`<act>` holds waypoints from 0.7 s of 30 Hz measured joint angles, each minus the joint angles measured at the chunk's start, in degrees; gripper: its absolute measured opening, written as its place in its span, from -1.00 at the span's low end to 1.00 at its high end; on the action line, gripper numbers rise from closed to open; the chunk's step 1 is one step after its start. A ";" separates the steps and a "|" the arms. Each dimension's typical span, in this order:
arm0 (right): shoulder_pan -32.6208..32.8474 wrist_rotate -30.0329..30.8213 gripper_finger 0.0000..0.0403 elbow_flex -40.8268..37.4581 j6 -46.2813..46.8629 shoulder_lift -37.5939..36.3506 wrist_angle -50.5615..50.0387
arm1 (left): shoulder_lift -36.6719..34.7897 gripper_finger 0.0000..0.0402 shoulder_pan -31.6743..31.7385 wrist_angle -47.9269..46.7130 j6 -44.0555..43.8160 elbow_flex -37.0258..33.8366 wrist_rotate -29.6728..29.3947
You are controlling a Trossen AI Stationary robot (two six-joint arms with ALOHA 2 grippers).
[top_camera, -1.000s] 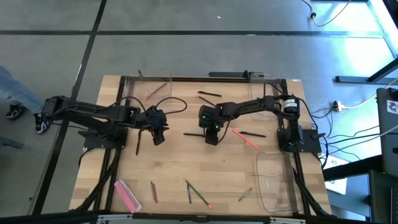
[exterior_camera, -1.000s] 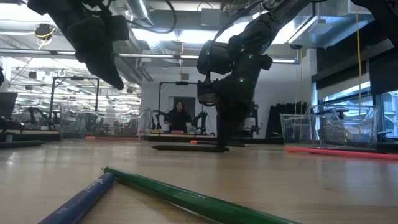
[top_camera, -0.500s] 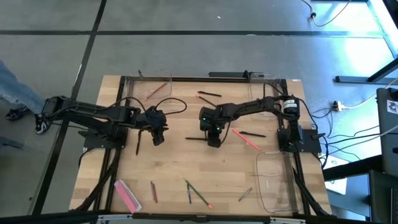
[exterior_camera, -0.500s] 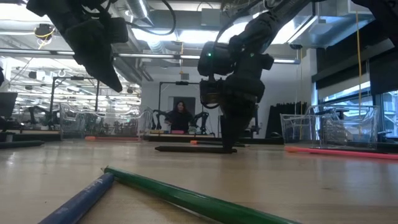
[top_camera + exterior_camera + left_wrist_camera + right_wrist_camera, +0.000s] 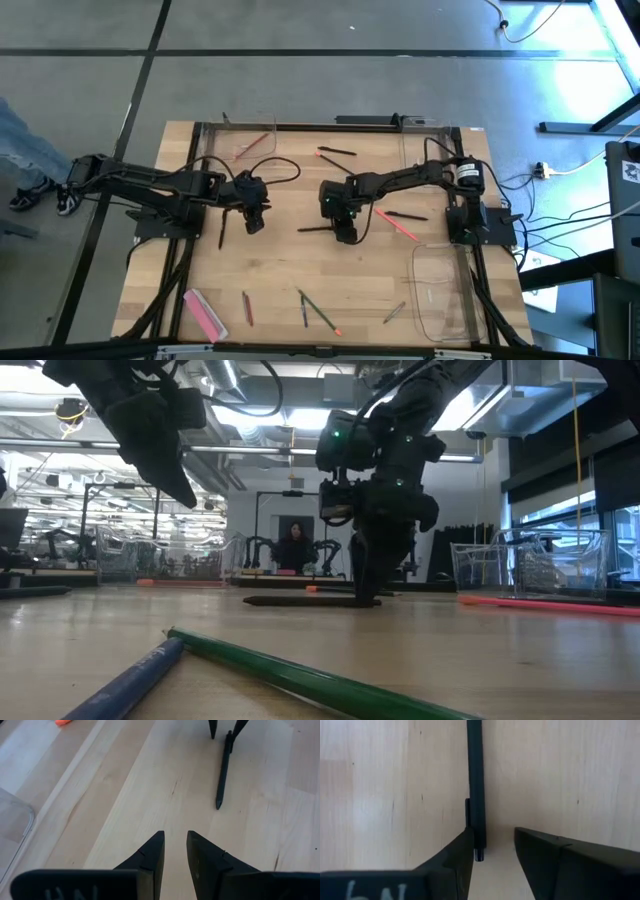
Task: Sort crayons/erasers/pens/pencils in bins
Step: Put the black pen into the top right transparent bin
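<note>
A black pen [image 5: 315, 228] lies flat on the table's middle; it also shows in the low view [image 5: 305, 600] and the left wrist view [image 5: 223, 770]. My right gripper [image 5: 345, 230] is open, fingertips down at the table, one on either side of the pen's right end [image 5: 479, 851]. My left gripper [image 5: 255, 216] hovers above the table left of the pen, its fingers [image 5: 175, 845] a narrow gap apart and empty. A pink-red crayon [image 5: 395, 222] and another black pen [image 5: 405, 214] lie right of my right gripper. My right gripper has one finger [image 5: 462, 847] against the side of the pen's right end [image 5: 476, 832], and the other finger [image 5: 540, 847] stands apart from it. The fingers point down from above, across the pen. The pen lies flat on the table.
Clear bins stand at the near right [image 5: 445, 295] and far left [image 5: 235, 145], the latter holding a crayon [image 5: 255, 145]. Several pencils [image 5: 320, 312] and a flat pink bar [image 5: 205, 313] lie near the front edge. A black pen [image 5: 222, 232] lies below my left arm.
My right gripper has gone a little toward the table's near edge and turned about its wrist, staying low at the pen's right end. The pen has slid a little toward the near edge with it.
</note>
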 joint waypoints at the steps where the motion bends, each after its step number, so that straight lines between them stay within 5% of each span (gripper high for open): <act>1: 0.03 -0.01 -0.27 0.47 0.17 0.06 -0.56 | 0.00 -0.63 -0.01 0.00 0.00 0.00 0.00; 21: 0.36 -0.73 -0.34 3.93 3.19 0.31 -9.26 | 0.00 -0.63 -0.01 -0.02 0.02 0.00 -0.03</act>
